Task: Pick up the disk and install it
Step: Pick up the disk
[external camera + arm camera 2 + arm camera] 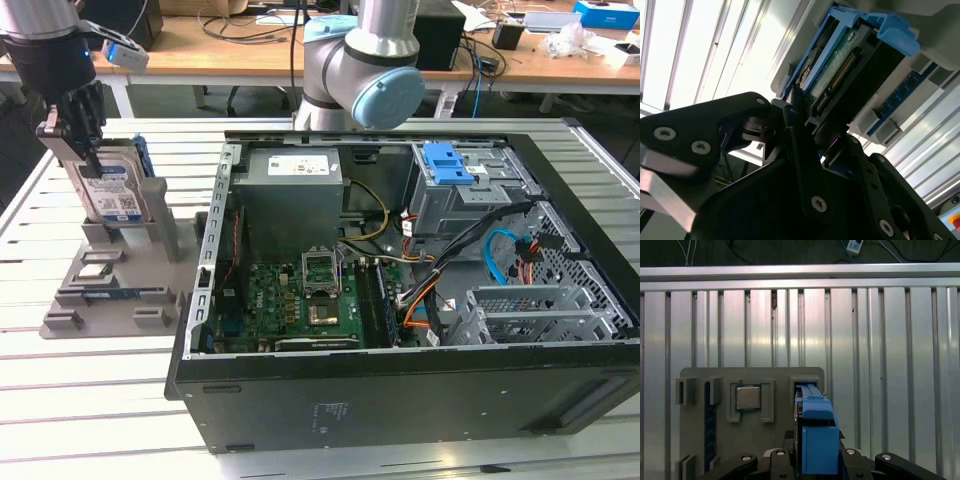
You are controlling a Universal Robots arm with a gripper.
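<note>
Disk (103,165), upright in grey stand (112,292), barcoded label (118,200), pincer (84,150) clamping top

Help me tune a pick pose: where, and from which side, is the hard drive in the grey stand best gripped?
Probably its upper edge, pinched across the two flat faces, coming straight down. The hard drive stands upright on edge in the grey stand, leaving only its upper part free.

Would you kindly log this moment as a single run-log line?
disk: upright in grey holder | pincer: at its top edge | computer case: open | install: not done
</note>
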